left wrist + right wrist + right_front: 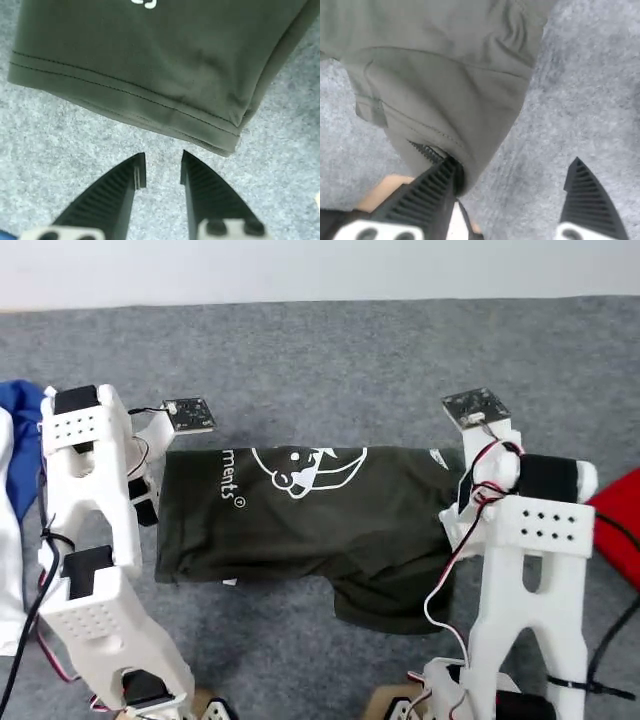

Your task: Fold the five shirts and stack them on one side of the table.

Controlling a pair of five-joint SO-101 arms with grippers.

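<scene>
A dark olive fabric shirt (300, 515) with a white print lies partly folded near the middle of the grey carpeted table (330, 350), stretched between the two arms. The left claw (163, 160) hangs over bare table just beside the shirt's stitched hem, its jaws a narrow gap apart and holding nothing. The right claw (514, 165) is spread wide at the shirt's other end. One of its fingers (437, 185) touches the folded cloth edge and the other is over bare table, with nothing gripped. A blue and white cloth (20, 410) lies at the table's left edge, and a red cloth (615, 530) at its right edge.
</scene>
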